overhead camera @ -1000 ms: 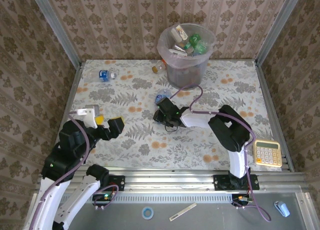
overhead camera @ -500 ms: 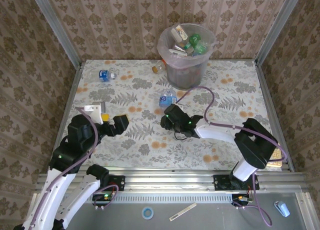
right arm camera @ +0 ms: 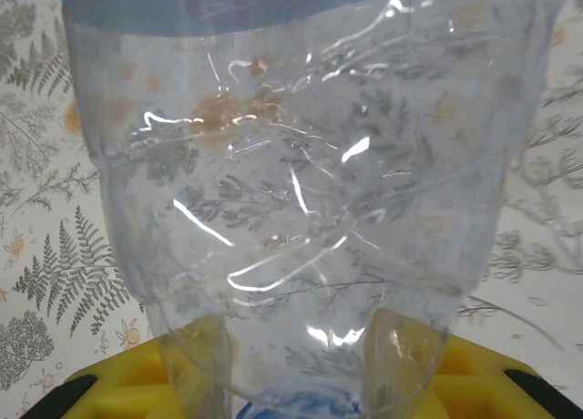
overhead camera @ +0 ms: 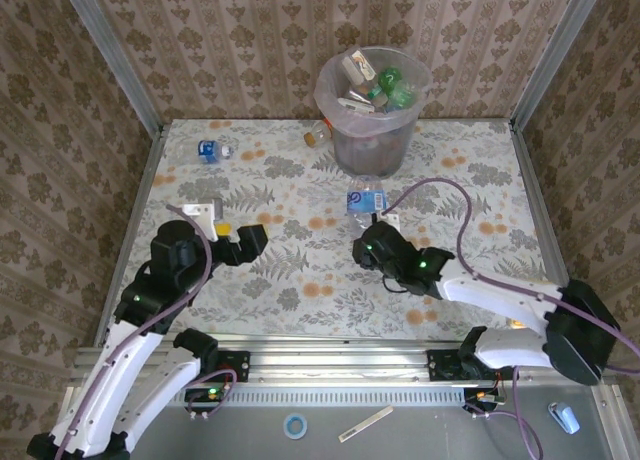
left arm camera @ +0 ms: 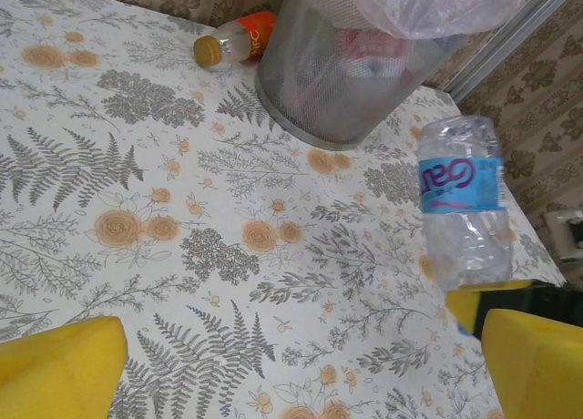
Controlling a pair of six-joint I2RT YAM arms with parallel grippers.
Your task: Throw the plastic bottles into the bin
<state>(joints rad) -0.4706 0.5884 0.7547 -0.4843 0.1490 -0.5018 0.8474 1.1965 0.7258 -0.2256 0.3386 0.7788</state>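
Observation:
My right gripper [overhead camera: 374, 223] is shut on a clear bottle with a blue label [overhead camera: 365, 199], held just in front of the grey bin [overhead camera: 372, 130]. In the right wrist view the bottle [right arm camera: 301, 164] stands close up, its neck between the yellow pads [right arm camera: 109, 392]. The left wrist view shows the same bottle [left arm camera: 463, 196] to the right of the bin [left arm camera: 346, 82]. Several bottles lie inside the bin [overhead camera: 378, 85]. An orange-labelled bottle [overhead camera: 318, 133] lies left of the bin and shows again [left arm camera: 239, 42]. A blue-labelled bottle [overhead camera: 210, 150] lies far left. My left gripper [overhead camera: 243, 242] is open over the table.
The flowered table [overhead camera: 280, 270] is walled by patterned panels and metal posts. A cable loops from the right arm [overhead camera: 440, 195] near the bin's base. A rail [overhead camera: 330, 355] runs along the near edge.
The right arm has swung right and stretched out, lifting the bottle higher above the table. The left arm has crept forward and to the right.

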